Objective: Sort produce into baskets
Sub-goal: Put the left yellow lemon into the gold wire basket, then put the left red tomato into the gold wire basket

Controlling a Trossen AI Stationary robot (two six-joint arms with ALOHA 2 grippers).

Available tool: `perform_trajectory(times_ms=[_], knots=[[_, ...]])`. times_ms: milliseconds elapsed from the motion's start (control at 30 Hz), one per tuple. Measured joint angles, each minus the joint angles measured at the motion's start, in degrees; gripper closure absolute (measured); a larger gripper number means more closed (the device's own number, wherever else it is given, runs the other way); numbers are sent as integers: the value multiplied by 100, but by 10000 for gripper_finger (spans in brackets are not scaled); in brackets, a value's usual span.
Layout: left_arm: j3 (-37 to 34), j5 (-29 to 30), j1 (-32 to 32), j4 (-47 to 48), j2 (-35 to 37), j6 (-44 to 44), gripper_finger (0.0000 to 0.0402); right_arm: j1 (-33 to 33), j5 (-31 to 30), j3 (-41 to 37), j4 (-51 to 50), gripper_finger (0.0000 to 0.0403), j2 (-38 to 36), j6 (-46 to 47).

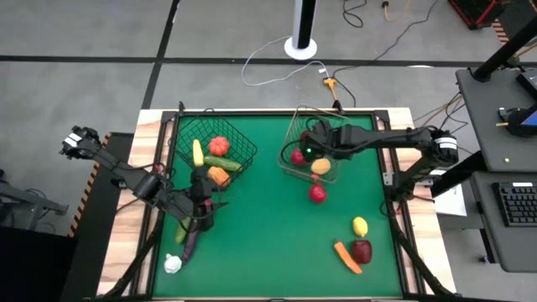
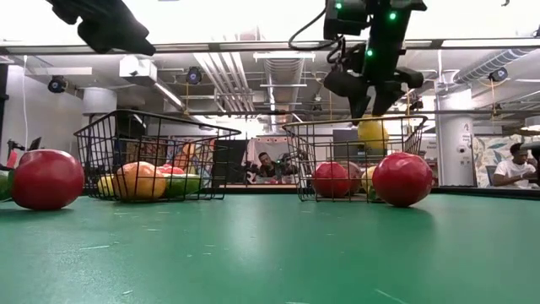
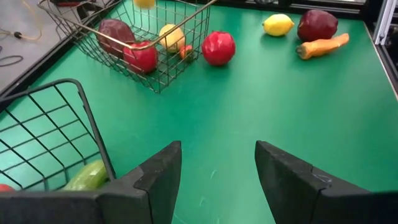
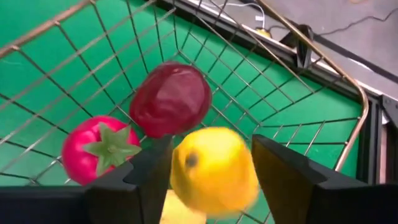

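My right gripper [image 4: 211,155] hangs open over the pale wire basket [image 1: 295,126] at the far middle of the green mat. A yellow fruit [image 4: 211,168] shows blurred between its fingers. In the low view the yellow fruit [image 2: 374,133] is just below the fingertips, in the air inside the basket walls. On the basket floor lie a dark red fruit [image 4: 171,99] and a red tomato [image 4: 99,149]. My left gripper [image 3: 217,180] is open with nothing in it, beside the near corner of the dark basket [image 1: 245,144], which holds several pieces of produce.
A red fruit [image 1: 317,194] lies on the mat just near of the pale basket. A lemon [image 1: 360,226], a dark red apple [image 1: 362,250] and a carrot [image 1: 347,257] lie near right. A purple eggplant [image 1: 191,239] and a white bulb [image 1: 173,264] lie near left.
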State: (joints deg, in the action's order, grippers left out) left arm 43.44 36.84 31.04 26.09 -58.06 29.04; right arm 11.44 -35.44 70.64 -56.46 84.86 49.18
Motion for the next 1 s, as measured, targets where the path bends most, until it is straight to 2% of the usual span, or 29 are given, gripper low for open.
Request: perform_trajectory(times_ms=[233,400,633,833,1000], knots=[[0,-210,5,4,0,181,214,11,-7,-3,11,148,0,-75],[0,-627,5,44,0,420,214,-7,-5,-3,19,132,0,-78],[-2,-1772,20,506,1,1513,214,-72,4,-3,41,121,0,-80],[-2,-2045,42,980,0,2451,214,-70,-7,-3,127,121,0,-133],[-2,-2795,54,1432,0,3520,214,-72,-7,-3,204,120,0,-237]])
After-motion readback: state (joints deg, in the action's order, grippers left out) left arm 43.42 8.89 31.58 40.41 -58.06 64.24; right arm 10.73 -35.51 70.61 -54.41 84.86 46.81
